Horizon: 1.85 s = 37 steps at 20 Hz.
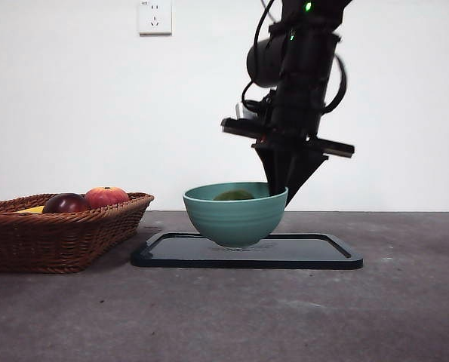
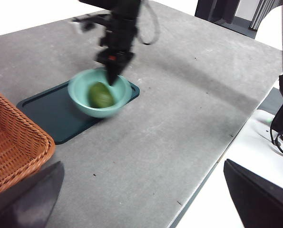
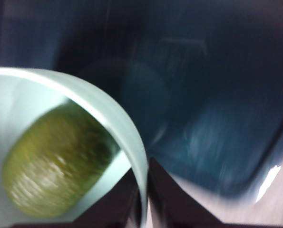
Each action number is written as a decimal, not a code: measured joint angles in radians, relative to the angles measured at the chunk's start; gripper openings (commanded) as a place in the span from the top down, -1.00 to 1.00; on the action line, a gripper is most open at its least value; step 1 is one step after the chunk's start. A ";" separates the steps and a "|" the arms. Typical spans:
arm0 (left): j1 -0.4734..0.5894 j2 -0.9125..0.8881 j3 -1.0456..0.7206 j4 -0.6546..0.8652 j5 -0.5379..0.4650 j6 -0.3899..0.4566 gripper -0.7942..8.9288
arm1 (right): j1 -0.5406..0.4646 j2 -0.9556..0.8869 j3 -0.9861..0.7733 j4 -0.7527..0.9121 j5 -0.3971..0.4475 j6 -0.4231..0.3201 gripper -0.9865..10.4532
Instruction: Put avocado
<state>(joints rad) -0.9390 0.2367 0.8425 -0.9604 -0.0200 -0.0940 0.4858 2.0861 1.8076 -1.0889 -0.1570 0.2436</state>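
The olive-green avocado (image 1: pixel 233 195) (image 2: pixel 101 95) (image 3: pixel 55 166) lies inside a teal bowl (image 1: pixel 235 219) (image 2: pixel 78 84) (image 3: pixel 108 109). That bowl hangs tilted just above a dark tray (image 1: pixel 315 253) (image 2: pixel 51 114) (image 3: pixel 217 133). My right gripper (image 1: pixel 284 192) (image 2: pixel 112 78) (image 3: pixel 143 204) holds the bowl up by its rim, its jaws shut on it, one inside the wall and one outside. The bowl and this arm look motion-blurred in the left wrist view. High over the table's near side, my left gripper (image 2: pixel 146 199) is open and holds nothing.
A wicker basket (image 1: pixel 58 234) (image 2: pixel 13 142) stands left of the tray, holding a dark maroon fruit (image 1: pixel 66 203), a red-orange fruit (image 1: pixel 106 196) and something yellow (image 1: pixel 32 210). The grey table's edge (image 2: pixel 217 161) runs near the left arm.
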 measured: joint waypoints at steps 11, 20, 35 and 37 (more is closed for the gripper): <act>0.000 0.000 0.000 0.000 0.000 0.003 -0.44 | -0.048 0.153 0.159 -0.015 -0.049 0.049 0.66; 0.000 0.000 0.000 0.001 0.000 0.003 -0.44 | -0.053 -0.036 0.273 -0.200 0.161 -0.002 -0.06; 0.000 0.000 0.000 0.008 0.000 0.003 -0.44 | 0.171 -0.945 -0.421 -0.181 0.388 -0.012 -0.21; 0.000 0.000 0.000 0.008 0.000 0.003 -0.44 | 0.202 -1.144 -0.599 -0.119 0.370 -0.007 -0.21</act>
<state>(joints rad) -0.9390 0.2363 0.8425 -0.9520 -0.0200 -0.0910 0.6876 0.9424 1.2087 -1.2076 0.2131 0.2367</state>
